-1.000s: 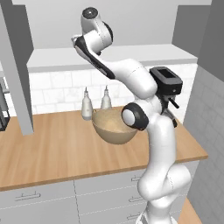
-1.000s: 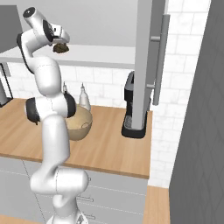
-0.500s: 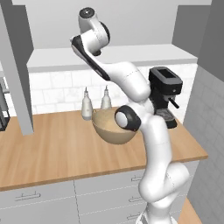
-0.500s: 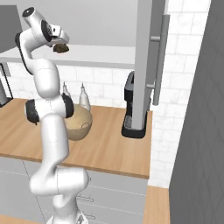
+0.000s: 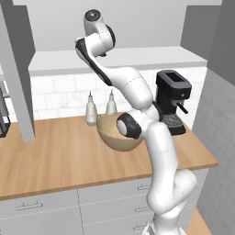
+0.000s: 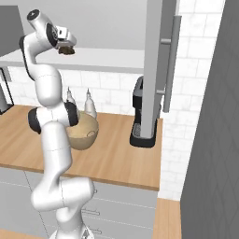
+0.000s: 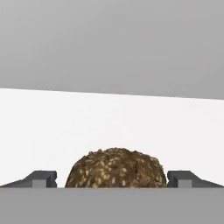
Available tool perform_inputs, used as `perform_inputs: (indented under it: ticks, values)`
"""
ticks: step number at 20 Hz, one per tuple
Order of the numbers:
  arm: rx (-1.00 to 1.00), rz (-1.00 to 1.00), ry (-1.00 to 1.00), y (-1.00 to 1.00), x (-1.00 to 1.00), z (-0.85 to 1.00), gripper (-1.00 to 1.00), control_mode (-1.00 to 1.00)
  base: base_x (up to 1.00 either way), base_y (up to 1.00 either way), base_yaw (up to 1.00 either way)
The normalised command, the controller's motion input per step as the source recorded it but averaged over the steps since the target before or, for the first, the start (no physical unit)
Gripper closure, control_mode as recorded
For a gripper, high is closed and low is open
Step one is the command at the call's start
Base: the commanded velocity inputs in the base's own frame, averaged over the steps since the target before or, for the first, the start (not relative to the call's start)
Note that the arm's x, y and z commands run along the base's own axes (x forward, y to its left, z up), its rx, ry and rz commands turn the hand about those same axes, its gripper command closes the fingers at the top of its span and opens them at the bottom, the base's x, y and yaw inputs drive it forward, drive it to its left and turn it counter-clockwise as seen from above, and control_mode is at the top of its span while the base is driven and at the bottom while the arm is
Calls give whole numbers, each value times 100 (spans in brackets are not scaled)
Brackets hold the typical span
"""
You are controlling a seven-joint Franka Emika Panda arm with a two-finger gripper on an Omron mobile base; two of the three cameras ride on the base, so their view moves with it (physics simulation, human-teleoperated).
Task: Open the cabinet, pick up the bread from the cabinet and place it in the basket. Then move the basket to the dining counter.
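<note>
Cabinet (image 6: 158, 70) doors already stand open. At upper left of the right base frame, wide-spread fingers (image 7: 112, 179) straddle the bread (image 7: 116, 169) on the white shelf (image 7: 109, 127), not yet closed. Basket (image 5: 114, 134) waits mid-frame on the bench (image 5: 55, 156); grasping, loading and carrying remain.

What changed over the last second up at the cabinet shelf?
The arm's elbow swung across in front of the basket; the hand barely shifted on the cabinet shelf. Its fingers stay wide open either side of the bread, not yet gripped. Basket, bottles and coffee machine stayed put.
</note>
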Motion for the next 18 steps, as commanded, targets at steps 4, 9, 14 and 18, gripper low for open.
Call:
perform_inputs:
  ticks: [4,9,14,18]
  values:
    - [0,0,0,0,29,-20,-100,-100,0,0,0]
    - [0,0,0,0,15,-27,-100,-100,0,0,0]
    - [-3,0,0,0,1,-41,-100,-100,0,0,0]
    - [-3,1,-6,0,0,-46,-100,-100,0,0,0]
